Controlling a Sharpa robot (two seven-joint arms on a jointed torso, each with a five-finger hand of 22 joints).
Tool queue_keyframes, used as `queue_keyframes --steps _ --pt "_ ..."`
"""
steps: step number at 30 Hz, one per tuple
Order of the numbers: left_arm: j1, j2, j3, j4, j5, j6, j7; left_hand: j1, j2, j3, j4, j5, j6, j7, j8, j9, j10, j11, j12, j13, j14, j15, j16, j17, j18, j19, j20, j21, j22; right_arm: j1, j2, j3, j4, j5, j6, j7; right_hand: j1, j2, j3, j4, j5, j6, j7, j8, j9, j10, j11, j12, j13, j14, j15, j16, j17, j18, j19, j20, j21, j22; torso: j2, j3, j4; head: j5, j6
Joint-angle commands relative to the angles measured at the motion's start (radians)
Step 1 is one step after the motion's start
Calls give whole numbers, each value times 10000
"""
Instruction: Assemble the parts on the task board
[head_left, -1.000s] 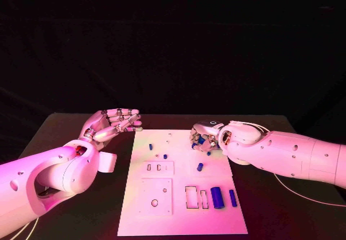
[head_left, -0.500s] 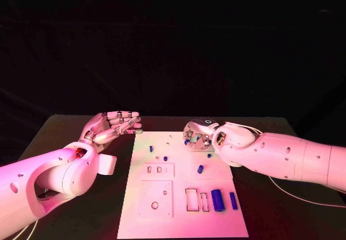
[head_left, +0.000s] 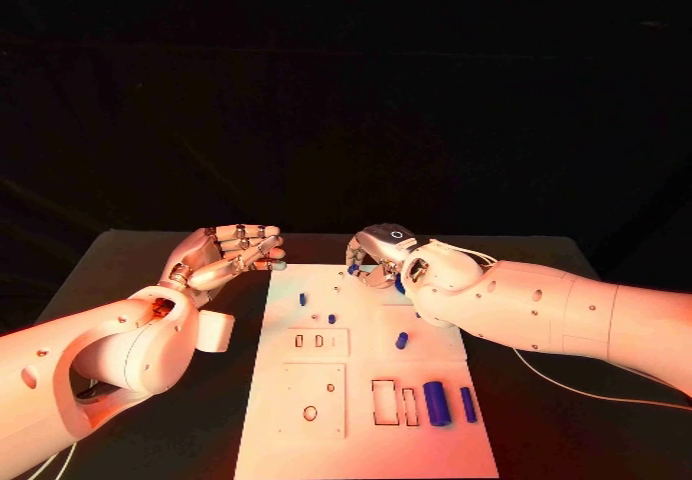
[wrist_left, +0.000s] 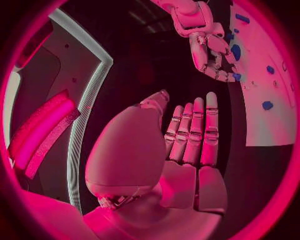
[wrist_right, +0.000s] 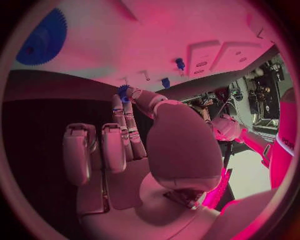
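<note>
Your right robot hand (head_left: 378, 262) hovers over far edge of task board (head_left: 368, 430), pinching small blue gear-like part (wrist_right: 123, 90) at fingertips. Left robot hand (head_left: 228, 253) partly open, palm sideways, holding nothing, off board's far-left corner over desk (head_left: 130, 260). Nearest blue pegs (head_left: 303, 297) lie toward you from right hand; recesses nearer still. Open room across board's middle; right hand nearer.
</note>
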Motion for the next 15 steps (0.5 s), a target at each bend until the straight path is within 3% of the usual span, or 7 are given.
queue_keyframes --steps 1,10,15 --pt "27 36 10 20 12 209 44 -24 -6 1 -29 -40 -78 76 -35 10 -19 20 -59 -6 -2 2 -10 7 81 10 -16 62 8 -39 144 2 -166 -149 -320 59 60 -7 6 -46 53 52 -12 48 16 168 -111 20 114 564 -74 34 -1 -163 170 -42 45 1000 14 3 28 32 5" --pt "42 75 10 12 13 220 31 -24 -6 1 -29 -40 -78 76 -35 10 -19 20 -59 -6 -2 2 -10 7 81 10 -16 62 8 -121 535 4 -649 -118 -206 128 31 -27 15 -48 74 29 -4 42 31 154 -101 5 113 564 -68 39 0 -163 168 -39 46 1002 29 -37 136 -34 -11" --pt "71 80 10 18 13 219 25 -24 -6 1 -29 -40 -78 76 -35 10 -19 20 -59 -6 -2 2 -10 7 81 10 -16 62 8 -150 649 3 -793 -108 -95 145 0 -42 20 -45 74 6 3 34 43 141 -93 -7 113 564 -62 41 -4 -161 161 -35 40 994 40 -29 110 6 -18"
